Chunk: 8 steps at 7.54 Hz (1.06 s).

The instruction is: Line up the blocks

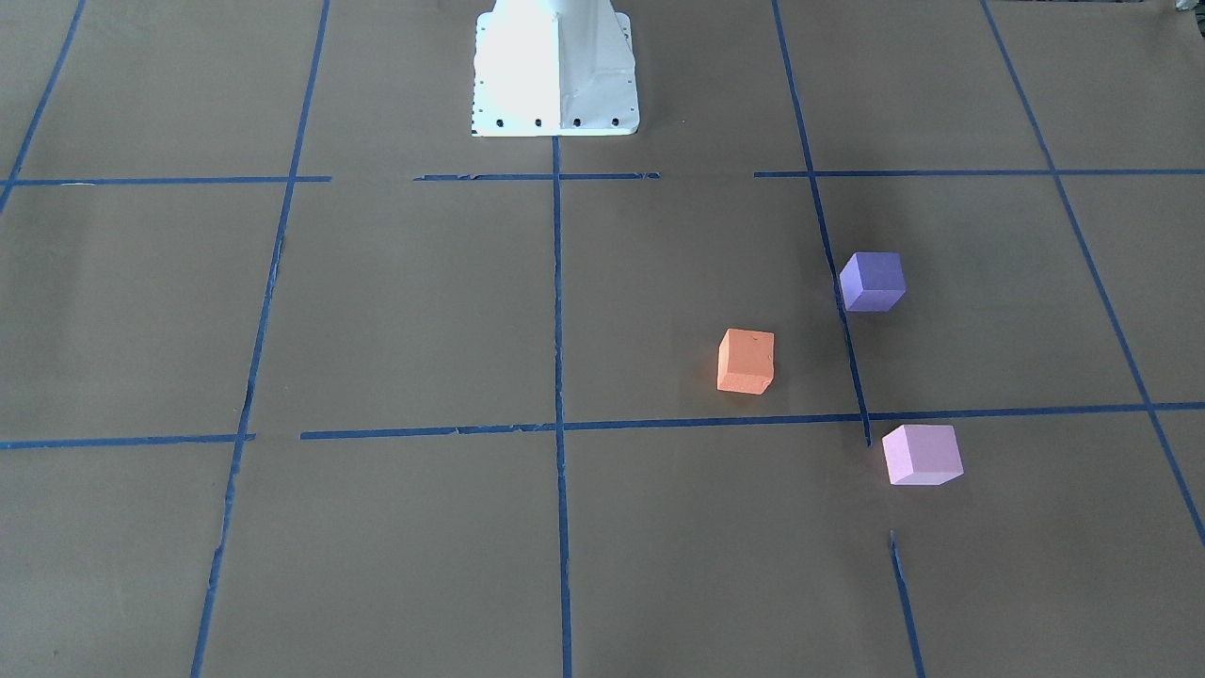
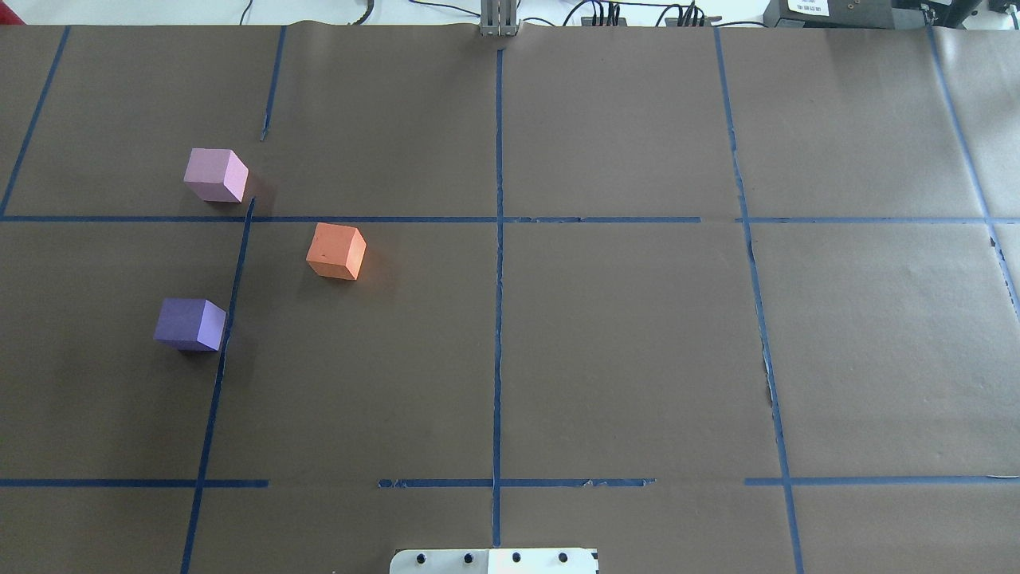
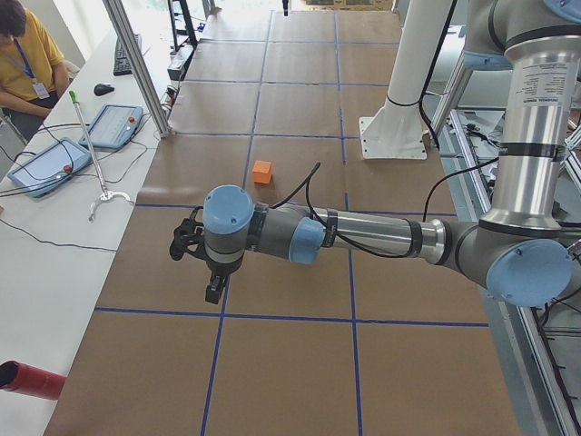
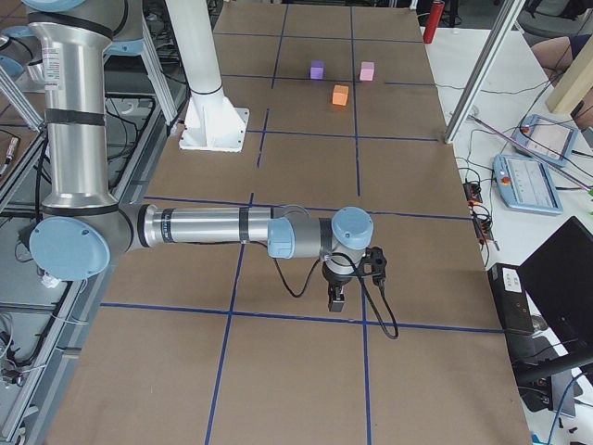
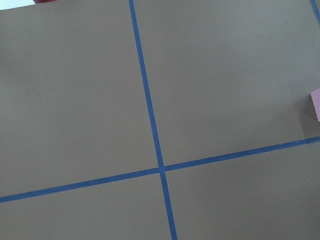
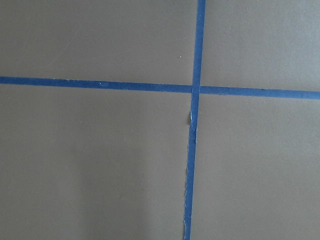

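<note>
Left gripper (image 3: pixel 213 292) and right gripper (image 4: pixel 335 298) hang over the table (image 2: pixel 637 359); wide or narrow, I cannot tell. Orange block (image 2: pixel 335 250), violet block (image 2: pixel 190 324) and pink block (image 2: pixel 215 174) stand apart in a triangle on the robot's left, so the lining-up looks wholly undone.

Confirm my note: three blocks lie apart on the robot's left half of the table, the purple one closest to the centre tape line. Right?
No: the orange block, not the purple block, is closest to the centre tape line, as the overhead exterior view shows. The rest holds, pink block included.
</note>
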Each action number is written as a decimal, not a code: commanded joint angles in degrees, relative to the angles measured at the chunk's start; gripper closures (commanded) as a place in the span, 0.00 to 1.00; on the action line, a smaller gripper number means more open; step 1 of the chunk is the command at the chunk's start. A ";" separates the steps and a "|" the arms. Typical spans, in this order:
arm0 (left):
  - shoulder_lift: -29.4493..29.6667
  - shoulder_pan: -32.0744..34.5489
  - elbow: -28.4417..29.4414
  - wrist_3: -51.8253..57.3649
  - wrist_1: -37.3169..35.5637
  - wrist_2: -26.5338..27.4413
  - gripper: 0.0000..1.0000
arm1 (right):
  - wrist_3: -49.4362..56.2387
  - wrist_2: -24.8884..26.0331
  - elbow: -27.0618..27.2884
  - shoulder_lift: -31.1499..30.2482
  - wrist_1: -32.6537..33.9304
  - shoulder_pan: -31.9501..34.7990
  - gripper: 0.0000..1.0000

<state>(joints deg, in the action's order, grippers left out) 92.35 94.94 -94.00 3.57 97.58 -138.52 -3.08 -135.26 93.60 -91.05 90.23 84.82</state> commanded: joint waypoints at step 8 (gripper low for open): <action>-0.16 -4.38 -6.00 -10.74 5.33 2.98 0.00 | 0.00 0.00 0.00 0.00 0.03 0.00 0.00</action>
<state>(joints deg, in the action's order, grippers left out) 91.59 93.70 -98.02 -2.10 102.14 -136.36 -3.08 -135.26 93.60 -91.05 90.25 84.81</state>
